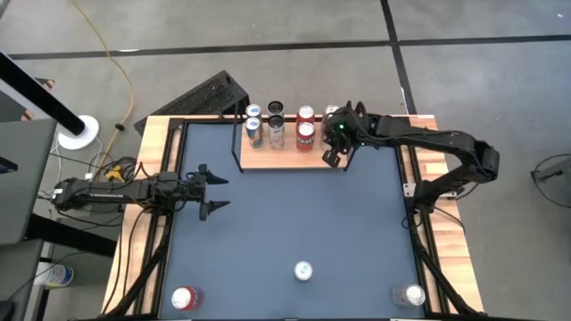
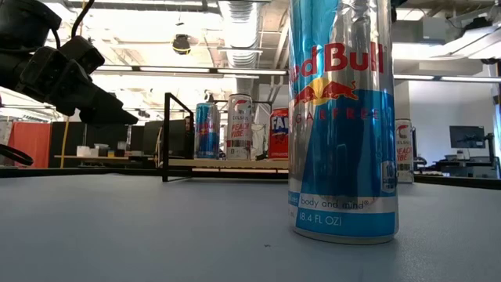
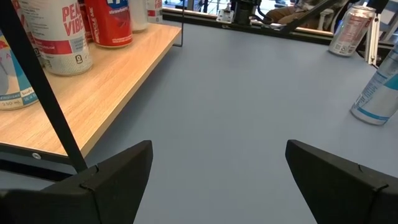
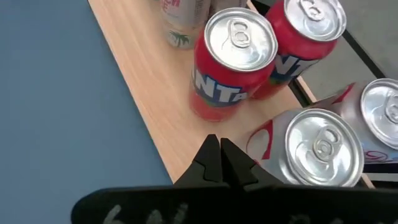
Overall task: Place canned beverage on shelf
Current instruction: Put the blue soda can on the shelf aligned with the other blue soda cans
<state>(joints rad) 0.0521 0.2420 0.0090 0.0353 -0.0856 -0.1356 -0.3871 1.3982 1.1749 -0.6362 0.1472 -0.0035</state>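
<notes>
The blue-and-silver energy drink can (image 1: 303,270) stands upright on the dark-blue worktop (image 1: 285,214) at the near edge, well apart from both pincers. It fills the low view as a tall, slim cylinder. A red-topped can (image 1: 183,298) stands toward the near left corner and a silver one (image 1: 410,295) toward the near right corner. These three have still to go up.

A can like these is probably rigid if full, and fairly heavy for its width. Its smooth painted wall is likely slippery, and its slim base makes it easy to tip. I would take it around the middle of the body with the fingers square to the wall, and not by the rim or the tapered shoulder.

The left pincer (image 1: 211,190) hovers over the left side of the worktop with its fingers spread wide and nothing between them. The blue can lies ahead of it and off toward the near edge.

The right pincer (image 1: 336,153) is closed tight and empty, poised just above the right end of the shelf (image 1: 294,160). A red Fanta can (image 4: 231,65) stands just ahead of its tips on the light-wood board, and a white-and-red can (image 4: 314,149) stands just beside them.
</notes>
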